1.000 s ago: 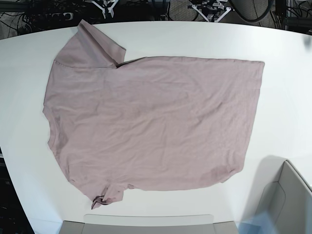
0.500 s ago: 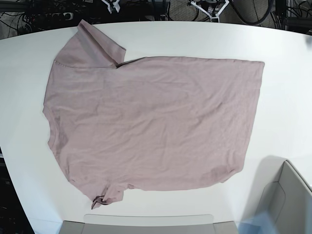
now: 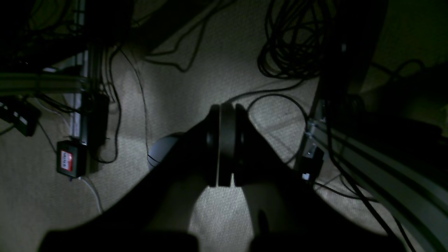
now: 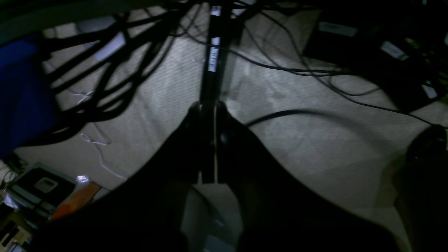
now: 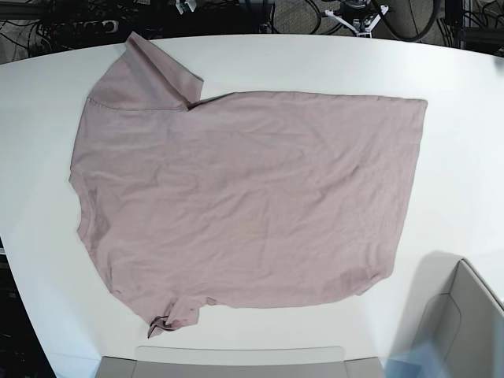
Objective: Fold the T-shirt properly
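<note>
Pink T-shirt (image 5: pixel 244 197) lies spread flat across the white table (image 5: pixel 465 142), sleeve folded at far left. Right hand (image 4: pixel 209 140) and left hand (image 3: pixel 224 140) both clamped closed, empty, off the table above carpeted floor (image 3: pixel 189 84).

Black claw (image 3: pixel 224 147) (flat, dark, tapered fingers (image 4: pixel 190 147)).

Big white table (image 5: pixel 465 134) fills most of the base view, with a grey bin (image 5: pixel 461 323) at its near right corner. Past the far edge it's dark, with tangles of black cables (image 5: pixel 71 27). The wrist views show beige carpet floor (image 3: pixel 217 59) lit in patches, coiled cables (image 3: pixel 290 49), and a power brick with a red label (image 3: pixel 68 161).
</note>
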